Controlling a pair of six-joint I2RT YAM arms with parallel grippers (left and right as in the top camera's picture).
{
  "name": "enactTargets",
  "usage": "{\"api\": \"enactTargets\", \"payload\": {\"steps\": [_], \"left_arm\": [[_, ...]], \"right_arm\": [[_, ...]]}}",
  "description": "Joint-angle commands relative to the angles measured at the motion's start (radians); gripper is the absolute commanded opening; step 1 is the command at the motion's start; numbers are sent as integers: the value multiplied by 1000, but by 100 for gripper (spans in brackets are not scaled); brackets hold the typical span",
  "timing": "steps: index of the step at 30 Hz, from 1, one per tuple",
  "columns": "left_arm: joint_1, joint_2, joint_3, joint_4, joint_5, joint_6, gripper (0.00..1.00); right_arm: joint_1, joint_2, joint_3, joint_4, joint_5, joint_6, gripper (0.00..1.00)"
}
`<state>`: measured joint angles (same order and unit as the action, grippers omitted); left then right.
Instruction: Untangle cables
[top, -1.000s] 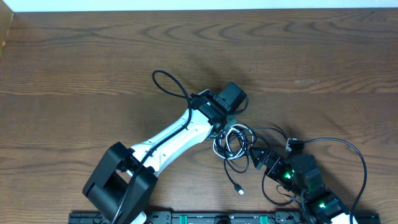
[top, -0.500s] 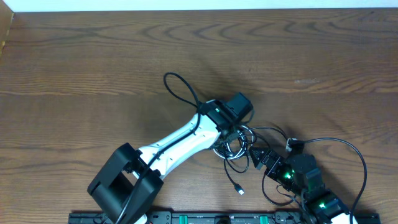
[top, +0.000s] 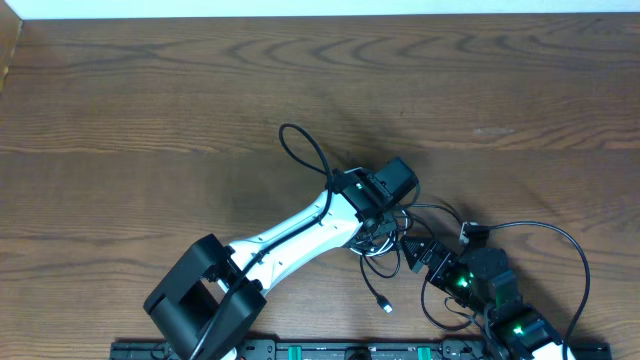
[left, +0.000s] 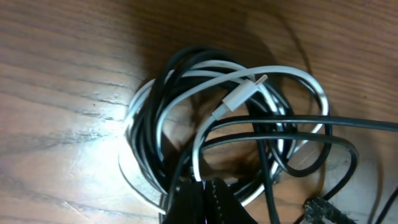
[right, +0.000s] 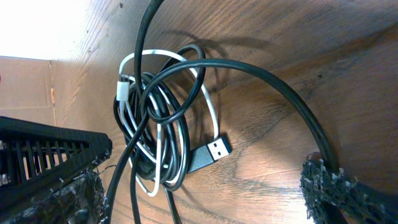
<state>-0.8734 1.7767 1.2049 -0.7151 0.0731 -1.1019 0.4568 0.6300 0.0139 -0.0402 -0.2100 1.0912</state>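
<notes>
Wood tabletop (top: 150, 100); cables (top: 378, 236) knotted in coil betw. my arms. Right gripper (right: 205, 177) spread wide, beside bundle. Left gripper (left: 199, 200) over coil, closed. Best approach imo: pinch white cable (left: 186, 81) near white plug (left: 239, 96), pull slow, other arm pins rest.

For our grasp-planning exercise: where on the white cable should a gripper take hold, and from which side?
Probably the white cable just behind its plug, from straight above: that free end lies on top of the black cables, while its other loops thread among them.
</notes>
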Motion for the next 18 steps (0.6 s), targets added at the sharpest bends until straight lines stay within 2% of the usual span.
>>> {"api": "enactTargets", "payload": {"steps": [1, 18], "left_arm": [[-2, 13, -8, 2, 5, 10, 8], [-2, 13, -8, 5, -23, 21, 8]], "right_arm": [[10, 5, -8, -20, 24, -8, 99], [10, 5, -8, -21, 24, -8, 99]]}}
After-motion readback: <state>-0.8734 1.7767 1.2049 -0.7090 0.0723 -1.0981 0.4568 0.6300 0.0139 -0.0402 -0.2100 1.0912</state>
